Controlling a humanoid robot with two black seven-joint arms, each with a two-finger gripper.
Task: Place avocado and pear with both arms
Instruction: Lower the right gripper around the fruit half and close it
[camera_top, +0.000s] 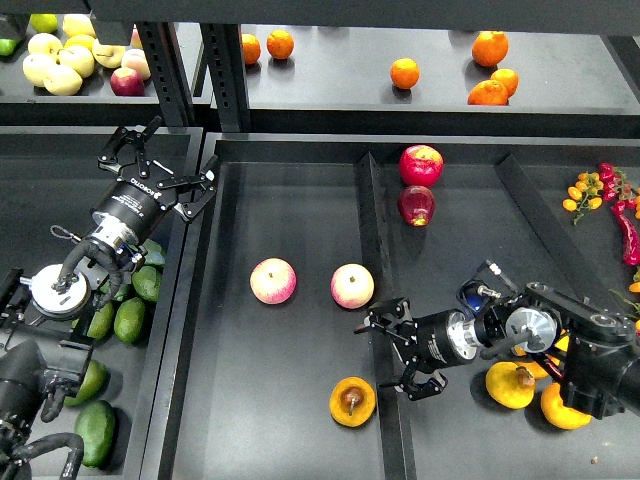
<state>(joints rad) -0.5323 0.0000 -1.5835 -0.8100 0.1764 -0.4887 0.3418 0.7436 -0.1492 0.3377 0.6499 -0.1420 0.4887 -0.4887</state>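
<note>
While both arms hang over the dark trays, the left gripper (160, 163) sits w/ fingers spread wide & holding nothing, above the left bin's avocados; nearest avocado (147, 283) lies just below the arm's wrist, others stacked beside it. Right gripper (392, 352) also has fingers spread wide, empty, over the divider of the center tray (300, 420), w/ the pear (352, 401) just below-left of it, apart from the fingers, dark spot facing up. Two pink-yellow apples (273, 281) rest near mid-tray, above the pear.
</note>
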